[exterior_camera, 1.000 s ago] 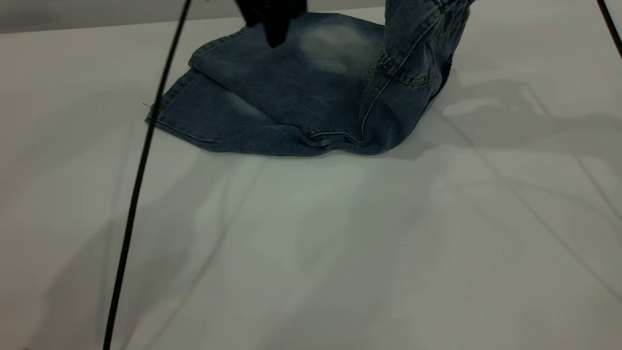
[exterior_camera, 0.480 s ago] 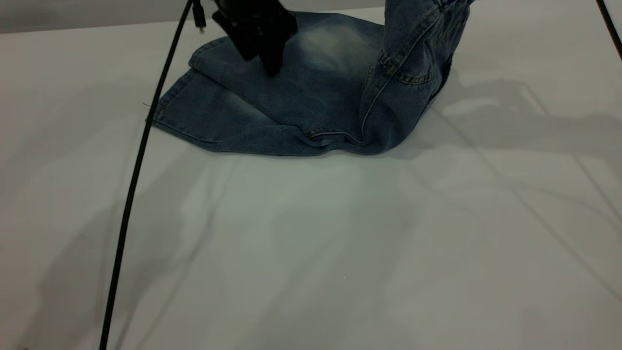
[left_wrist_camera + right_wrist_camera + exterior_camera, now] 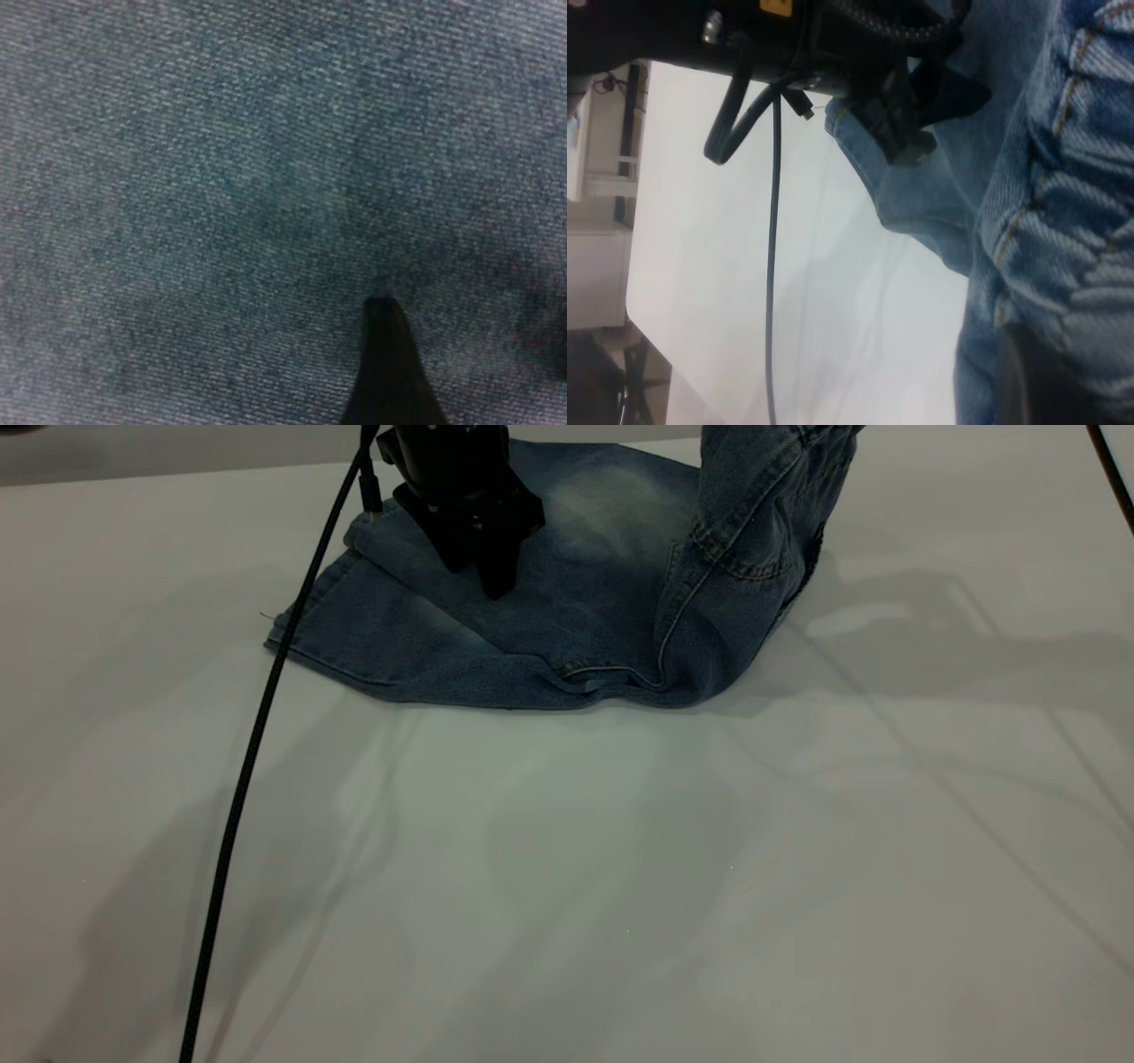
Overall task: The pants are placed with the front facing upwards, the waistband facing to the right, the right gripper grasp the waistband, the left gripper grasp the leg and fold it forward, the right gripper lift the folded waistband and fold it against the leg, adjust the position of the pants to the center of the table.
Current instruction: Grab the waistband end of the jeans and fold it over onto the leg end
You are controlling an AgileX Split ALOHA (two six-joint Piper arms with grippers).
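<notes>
While pants' right end is held up, left gripper (image 3: 487, 576) presses leg.

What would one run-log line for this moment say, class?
left gripper: down on leg of pants | right gripper: out of exterior view, waistband end held raised | table: pants at far side

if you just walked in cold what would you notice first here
Probably the blue denim pants spread at the far side of the white table, with their right end pulled straight up out of the exterior view. The right gripper itself is not clearly visible. Next, the bulky black left gripper pointing down onto the flat leg fabric at the left, its black cable sweeping toward the camera.
</notes>
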